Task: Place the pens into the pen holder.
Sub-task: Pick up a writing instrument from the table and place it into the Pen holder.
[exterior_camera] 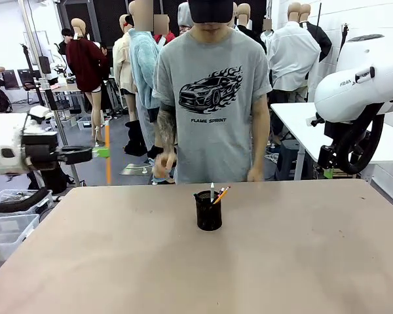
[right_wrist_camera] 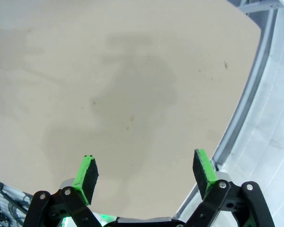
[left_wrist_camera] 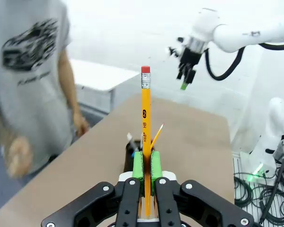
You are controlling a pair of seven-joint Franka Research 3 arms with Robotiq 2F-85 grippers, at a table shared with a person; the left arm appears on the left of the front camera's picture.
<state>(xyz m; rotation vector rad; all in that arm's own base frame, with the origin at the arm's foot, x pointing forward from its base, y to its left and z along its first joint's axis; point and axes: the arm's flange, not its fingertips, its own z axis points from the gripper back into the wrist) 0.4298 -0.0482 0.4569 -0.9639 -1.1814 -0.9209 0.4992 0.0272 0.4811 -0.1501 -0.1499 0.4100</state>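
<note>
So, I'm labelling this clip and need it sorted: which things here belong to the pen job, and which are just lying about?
Belongs to the job:
- black mesh pen holder on the table, two pens already inside
- yellow pencil with red eraser, clamped upright in the left gripper
- right gripper, open, holding nothing

Just about:
- clear plastic bins beside the tan table
- white side table

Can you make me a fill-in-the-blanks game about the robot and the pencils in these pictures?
1. The left end effector is shut on a yellow ____.
2. The pen holder on the table is coloured ____.
3. The right end effector is open and holds ____.
4. The pencil's eraser end points ____ from the end effector.

Missing words: pencil; black; nothing; away
</note>
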